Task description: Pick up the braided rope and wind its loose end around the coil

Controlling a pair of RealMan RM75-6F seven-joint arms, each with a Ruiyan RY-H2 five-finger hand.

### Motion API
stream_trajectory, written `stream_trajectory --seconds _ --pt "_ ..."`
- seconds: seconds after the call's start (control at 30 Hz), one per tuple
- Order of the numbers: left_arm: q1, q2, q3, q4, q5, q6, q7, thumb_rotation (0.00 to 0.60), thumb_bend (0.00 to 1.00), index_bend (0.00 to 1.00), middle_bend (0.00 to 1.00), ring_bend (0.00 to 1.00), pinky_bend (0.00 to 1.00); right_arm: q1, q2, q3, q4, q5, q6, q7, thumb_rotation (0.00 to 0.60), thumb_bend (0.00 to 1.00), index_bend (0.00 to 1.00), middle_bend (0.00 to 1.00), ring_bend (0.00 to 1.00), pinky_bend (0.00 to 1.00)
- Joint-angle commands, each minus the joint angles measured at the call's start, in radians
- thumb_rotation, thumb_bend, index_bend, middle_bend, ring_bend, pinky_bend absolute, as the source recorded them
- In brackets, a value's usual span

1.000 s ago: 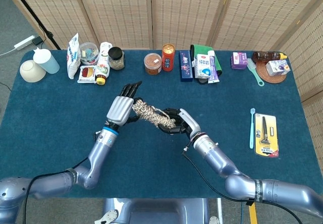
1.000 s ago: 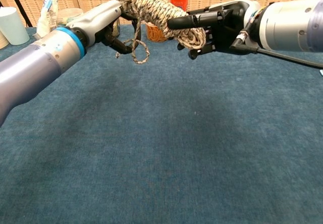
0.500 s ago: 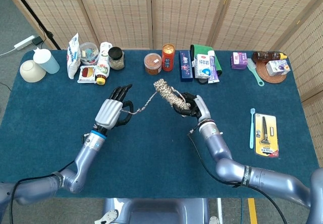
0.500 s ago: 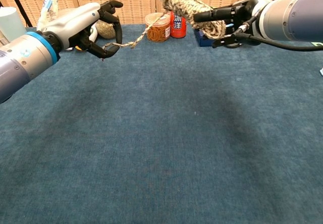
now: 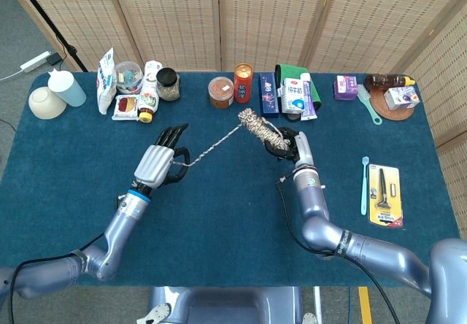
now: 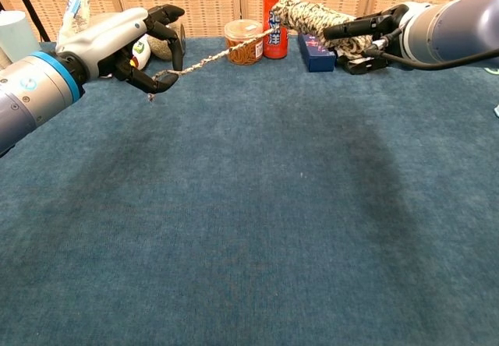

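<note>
the head view shows the whole blue bench (image 5: pixel 66 185) and the row of jars and packets along its far edge; the chest view shows only a few of them, but shows the grips from the side. right hand (image 6: pixel 366 38) is closed around the coil (image 6: pixel 316 20) of the braided rope (image 5: pixel 257 125), held above the bench, long axis running left-right. left hand (image 6: pixel 136 46) has its fingers curled, pinching the loose end (image 6: pixel 214 55), which stretches taut from the coil's left end toward it.
</note>
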Motion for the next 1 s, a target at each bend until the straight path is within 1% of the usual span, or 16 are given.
stream_trajectory --seconds 0.03,0.3,0.33,0.4,0.43,0.47,0.5,0.53,0.57,0.6,0.77,1.0 --pt "0.002 0.002 -0.003 -0.003 0.002 -0.002 0.001 0.600 0.40 0.63 0.00 0.00 0.00 0.000 -0.019 0.018 0.022 0.020 0.012 -0.029 0.600 0.75 0.77 0.67 0.55 0.64" --pt "0.005 0.000 -0.014 -0.005 0.003 -0.010 0.009 0.600 0.40 0.63 0.00 0.00 0.00 -0.025 -0.029 0.047 0.008 0.003 -0.001 -0.068 0.600 0.75 0.77 0.67 0.55 0.64" --pt "0.006 0.000 -0.015 -0.006 0.003 -0.009 0.010 0.600 0.40 0.62 0.00 0.00 0.00 -0.028 -0.029 0.050 0.005 0.001 -0.003 -0.071 0.600 0.75 0.77 0.67 0.55 0.64" --pt "0.007 0.000 -0.017 -0.009 0.006 -0.009 0.009 0.600 0.39 0.56 0.00 0.00 0.00 -0.034 -0.030 0.054 0.000 -0.003 -0.007 -0.078 0.600 0.75 0.77 0.67 0.55 0.64" --pt "0.008 0.002 -0.017 -0.011 0.008 -0.009 0.006 0.600 0.39 0.47 0.00 0.00 0.00 -0.037 -0.030 0.055 -0.001 -0.007 -0.009 -0.081 0.600 0.75 0.77 0.67 0.55 0.64" --pt "0.009 0.006 -0.017 -0.016 0.011 -0.013 0.000 0.600 0.37 0.34 0.00 0.00 0.00 -0.042 -0.031 0.056 -0.004 -0.013 -0.013 -0.084 0.600 0.75 0.77 0.67 0.55 0.64" --pt "0.009 0.010 -0.016 -0.020 0.014 -0.015 -0.003 0.600 0.37 0.24 0.00 0.00 0.00 -0.047 -0.031 0.057 -0.006 -0.021 -0.019 -0.083 0.600 0.75 0.77 0.67 0.55 0.64" --pt "0.009 0.013 -0.016 -0.022 0.016 -0.017 -0.004 0.600 0.36 0.11 0.00 0.00 0.00 -0.051 -0.031 0.059 -0.006 -0.028 -0.025 -0.082 0.600 0.75 0.77 0.67 0.55 0.64" --pt "0.009 0.017 -0.017 -0.024 0.021 -0.017 -0.005 0.600 0.35 0.03 0.00 0.00 0.00 -0.057 -0.031 0.059 -0.006 -0.036 -0.033 -0.081 0.600 0.75 0.77 0.67 0.55 0.64" --pt "0.009 0.019 -0.017 -0.026 0.024 -0.017 -0.006 0.600 0.34 0.01 0.00 0.00 0.00 -0.060 -0.031 0.060 -0.005 -0.041 -0.038 -0.082 0.600 0.75 0.77 0.67 0.55 0.64" --pt "0.011 0.030 -0.019 -0.035 0.040 -0.013 -0.018 0.600 0.26 0.00 0.00 0.00 0.00 -0.076 -0.032 0.061 -0.004 -0.060 -0.056 -0.086 0.600 0.75 0.77 0.67 0.55 0.64" --pt "0.024 0.062 -0.024 -0.079 0.052 0.004 -0.020 0.600 0.25 0.00 0.00 0.00 0.00 -0.097 -0.030 0.057 -0.011 -0.087 -0.068 -0.092 0.600 0.75 0.77 0.67 0.55 0.64"
